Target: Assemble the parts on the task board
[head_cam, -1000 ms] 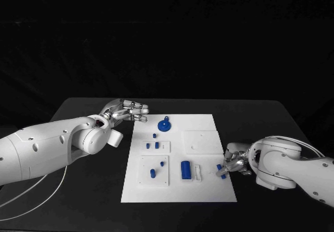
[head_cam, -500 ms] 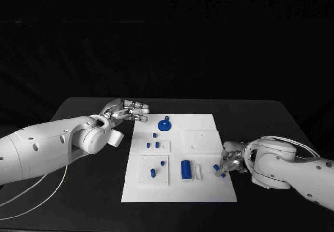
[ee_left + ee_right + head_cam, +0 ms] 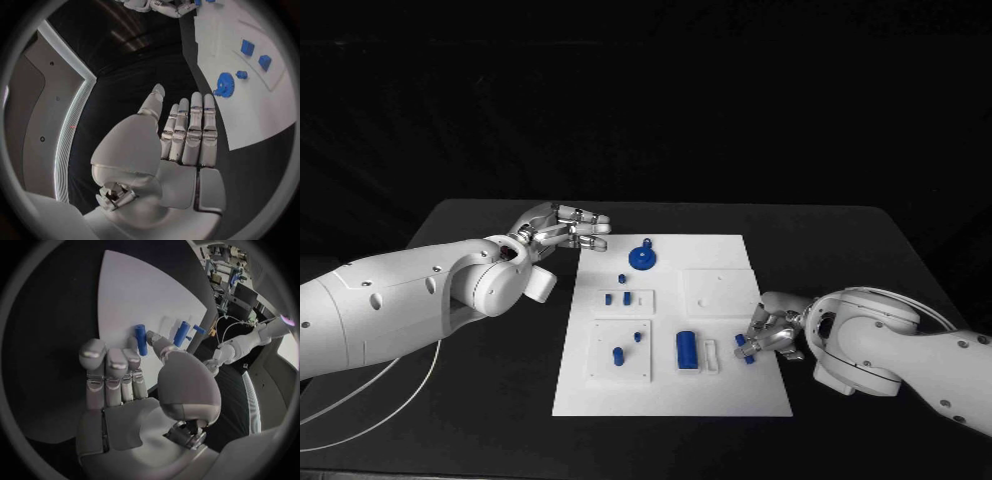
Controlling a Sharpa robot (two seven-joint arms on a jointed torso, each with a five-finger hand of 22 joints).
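The white task board [image 3: 718, 250] lies mid-table. On it are a blue gear-like part [image 3: 640, 261], a large blue cylinder [image 3: 685, 350] and several small blue pegs, two of them [image 3: 619, 355] [image 3: 638, 338] in the near-left plate. My right hand [image 3: 770, 334] is at the board's right edge and pinches a small blue peg [image 3: 744, 348] [image 3: 140, 339] between thumb and a finger, just right of the cylinder [image 3: 182, 332]. My left hand [image 3: 568, 228] [image 3: 184, 135] hovers open, fingers straight and side by side, off the board's far-left corner, near the gear [image 3: 224, 82].
Raised white sub-plates sit on the board: one at centre right [image 3: 718, 292], one at the near left [image 3: 620, 352], and a small one [image 3: 623, 299] with two blue pegs. Black table [image 3: 848, 250] surrounds the board.
My right hand has shifted left over the board's right edge, carrying the small blue peg closer to the large cylinder. The left hand has stayed where it was.
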